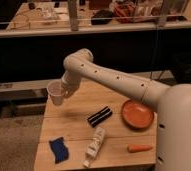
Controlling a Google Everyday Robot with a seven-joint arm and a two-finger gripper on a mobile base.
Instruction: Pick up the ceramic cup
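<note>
The ceramic cup (55, 93) is small, pale white-pinkish and upright. It hangs at the end of my white arm, over the far left corner of the wooden table (76, 125). My gripper (63, 91) is at the cup's right side, shut on it, and holds it well above the table top. The arm reaches in from the lower right and bends above the table's far edge. The cup and the wrist hide most of the fingers.
On the table lie a wide orange dish (137, 114) at the right, a black striped object (99, 116) in the middle, a white tube (95, 146), a blue sponge (58, 149) at the front left and a carrot (139, 148) at the front right. A railing and a cluttered bench stand behind.
</note>
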